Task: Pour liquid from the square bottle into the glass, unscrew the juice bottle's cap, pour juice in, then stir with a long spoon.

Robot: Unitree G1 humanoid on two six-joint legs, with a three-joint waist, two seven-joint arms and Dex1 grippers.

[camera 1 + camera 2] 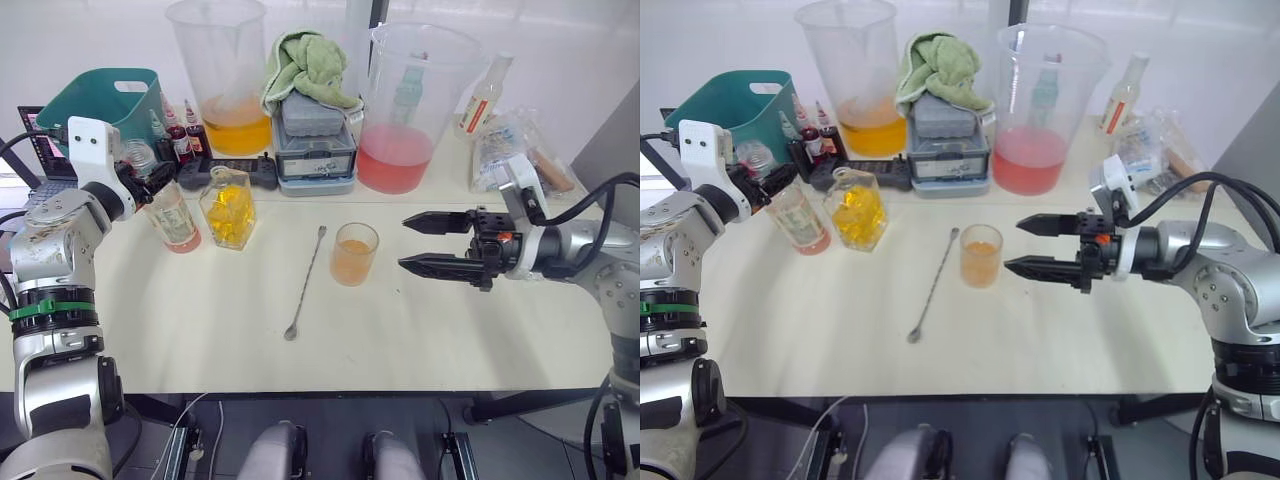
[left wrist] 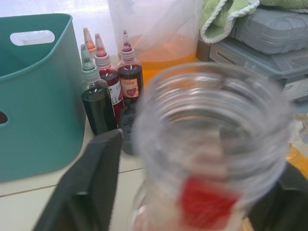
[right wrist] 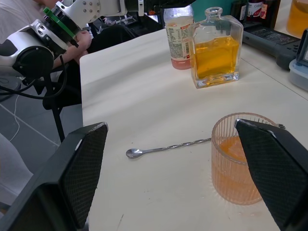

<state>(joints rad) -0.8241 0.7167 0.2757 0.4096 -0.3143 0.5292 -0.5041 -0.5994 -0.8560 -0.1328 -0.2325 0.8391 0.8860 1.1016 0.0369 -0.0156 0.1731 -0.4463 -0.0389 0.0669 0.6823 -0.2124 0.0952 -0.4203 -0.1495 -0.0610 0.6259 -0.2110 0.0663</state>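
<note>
The juice bottle (image 1: 173, 217) stands at the left of the table with a little pink liquid at its bottom. Its mouth (image 2: 211, 120) is uncapped. My left gripper (image 1: 158, 186) is opening around its neck. Right beside it stands the square bottle (image 1: 229, 207), holding yellow liquid. The ribbed glass (image 1: 354, 254) sits mid-table, about half full of orange liquid. The long twisted spoon (image 1: 306, 283) lies flat just left of the glass. My right gripper (image 1: 422, 243) hovers open just right of the glass, its fingertips pointing at it and nothing between them.
A teal basket (image 1: 100, 100) and small dye bottles (image 1: 175, 130) stand behind the juice bottle. Two large pitchers (image 1: 225, 80) (image 1: 410, 100), a grey case (image 1: 315, 145) under a green towel, and a black controller (image 1: 225, 172) line the back. A plastic bag (image 1: 515, 145) lies at the back right.
</note>
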